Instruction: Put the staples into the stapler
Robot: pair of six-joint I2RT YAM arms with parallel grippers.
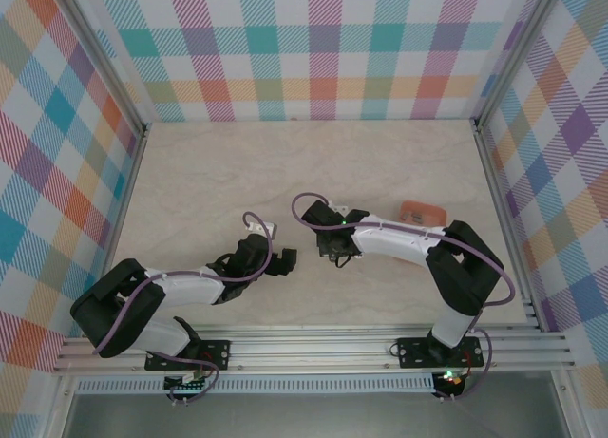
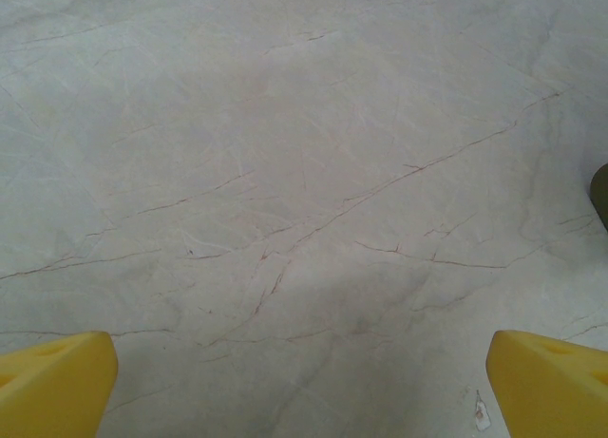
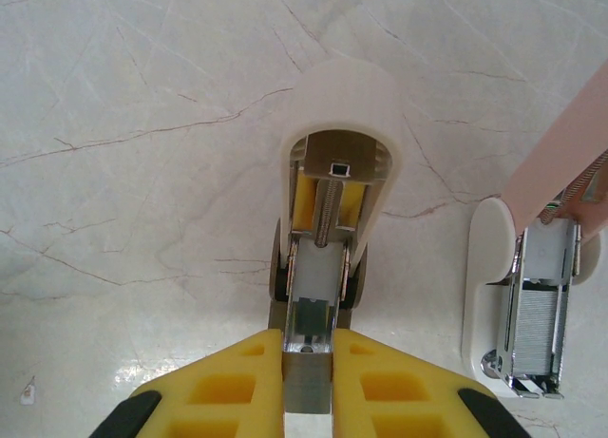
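The stapler (image 3: pixel 334 105) lies open on the marble table, white with a yellow inside, a spring and a bare metal channel (image 3: pixel 313 310) facing me. My right gripper (image 3: pixel 307 367) is shut on the staples (image 3: pixel 307 386), a short grey ribbed strip whose front end sits at the mouth of that channel. From above, the right gripper (image 1: pixel 338 251) hangs at mid-table and covers the stapler. My left gripper (image 1: pixel 281 260) hovers just to its left. Its yellow fingertips (image 2: pixel 57 381) stand wide apart over bare table, so the left gripper (image 2: pixel 304 390) is open and holds nothing.
To the right of the stapler lies a second opened piece: a white base (image 3: pixel 484 267) with a ribbed metal magazine (image 3: pixel 537 329) under a salmon-pink lid (image 3: pixel 570 143), mostly hidden from above by the right arm. A tiny white scrap (image 2: pixel 481 411) lies on the table. Checked walls enclose three sides.
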